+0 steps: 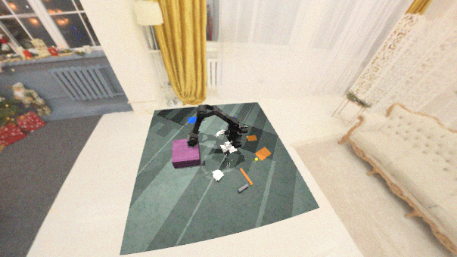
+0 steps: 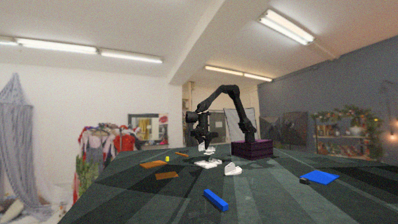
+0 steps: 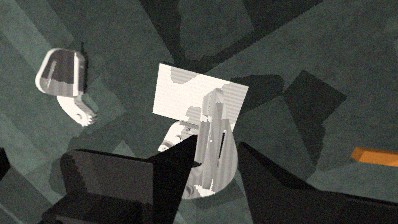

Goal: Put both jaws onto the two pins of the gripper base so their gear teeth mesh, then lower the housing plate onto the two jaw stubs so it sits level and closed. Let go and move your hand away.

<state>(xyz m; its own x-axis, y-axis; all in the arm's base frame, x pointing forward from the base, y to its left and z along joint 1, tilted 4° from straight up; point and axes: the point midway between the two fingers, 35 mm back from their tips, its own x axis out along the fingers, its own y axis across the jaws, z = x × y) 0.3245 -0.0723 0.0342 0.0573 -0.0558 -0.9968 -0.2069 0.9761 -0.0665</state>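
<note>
The partly open fingers [image 2: 205,147] grip a white jaw [image 2: 201,147] [image 3: 214,140] above the white base [image 2: 205,164] [image 3: 180,95].

My jointed arm [image 1: 216,111] [image 2: 234,93] is matte black, with a thick round housing [image 2: 191,116] and dark, tapering fingers.

Purple block [image 1: 185,152] beside the blue square [image 1: 192,120].
</note>
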